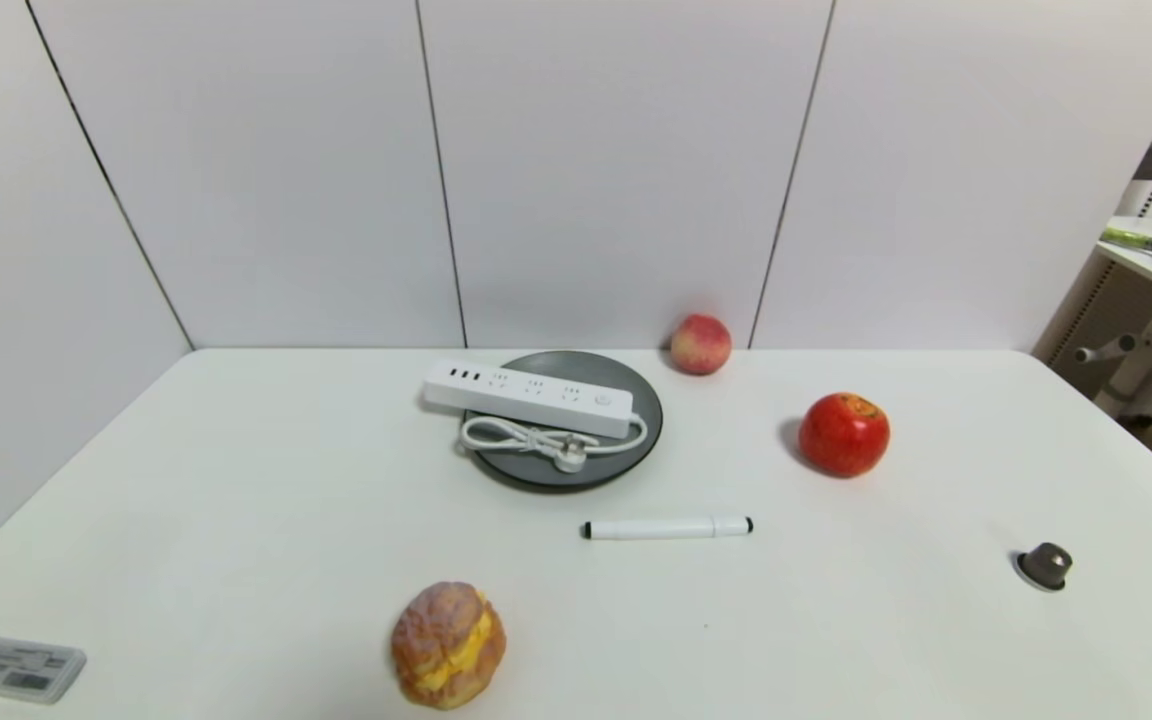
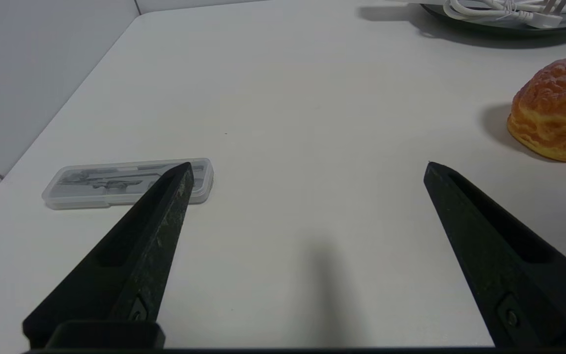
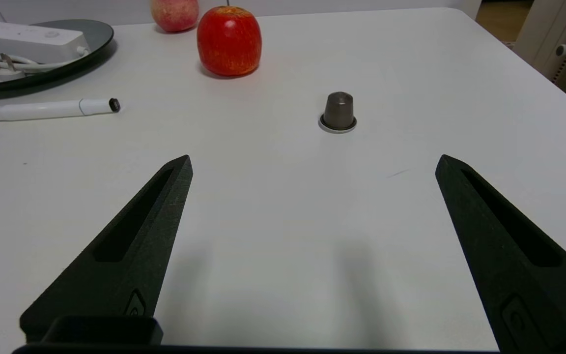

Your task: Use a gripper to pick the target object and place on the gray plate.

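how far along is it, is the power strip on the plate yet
Looks done: the power strip lies across the gray plate, one end overhanging the rim, its cord on the plate. Nothing is in hand: the left tool and right tool are open and empty over bare table. Nothing visible is left.

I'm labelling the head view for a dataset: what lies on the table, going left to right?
Clear plastic case → bread bun → power strip on the gray plate → white marker → pinkish peach → red apple → small brown capsule.
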Controlling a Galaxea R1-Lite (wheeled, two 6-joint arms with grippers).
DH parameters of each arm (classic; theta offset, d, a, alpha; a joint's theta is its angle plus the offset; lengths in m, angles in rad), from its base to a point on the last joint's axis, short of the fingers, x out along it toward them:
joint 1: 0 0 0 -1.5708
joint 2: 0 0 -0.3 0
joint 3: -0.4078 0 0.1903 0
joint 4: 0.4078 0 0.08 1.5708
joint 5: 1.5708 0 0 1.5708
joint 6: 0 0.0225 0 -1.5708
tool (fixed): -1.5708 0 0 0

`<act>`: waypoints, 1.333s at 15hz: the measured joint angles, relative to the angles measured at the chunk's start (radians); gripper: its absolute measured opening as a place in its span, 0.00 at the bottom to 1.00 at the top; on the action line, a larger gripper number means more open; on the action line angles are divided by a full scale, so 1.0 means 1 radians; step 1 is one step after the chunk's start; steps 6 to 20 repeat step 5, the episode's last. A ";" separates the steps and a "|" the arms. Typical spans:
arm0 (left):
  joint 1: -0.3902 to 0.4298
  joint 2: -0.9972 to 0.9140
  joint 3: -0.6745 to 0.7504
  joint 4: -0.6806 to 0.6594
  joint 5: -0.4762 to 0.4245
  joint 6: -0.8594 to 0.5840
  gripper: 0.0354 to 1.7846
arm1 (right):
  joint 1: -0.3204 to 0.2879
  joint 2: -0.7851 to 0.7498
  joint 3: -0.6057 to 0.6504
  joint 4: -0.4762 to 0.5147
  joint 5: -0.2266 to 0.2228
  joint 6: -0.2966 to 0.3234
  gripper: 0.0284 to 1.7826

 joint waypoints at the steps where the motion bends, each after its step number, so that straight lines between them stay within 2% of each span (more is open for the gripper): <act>1: 0.000 0.000 0.000 0.000 0.000 0.000 0.94 | 0.000 0.000 0.000 0.000 0.000 0.001 0.96; 20: 0.000 0.000 0.000 0.000 0.000 0.000 0.94 | 0.000 0.000 0.000 0.000 0.000 0.001 0.96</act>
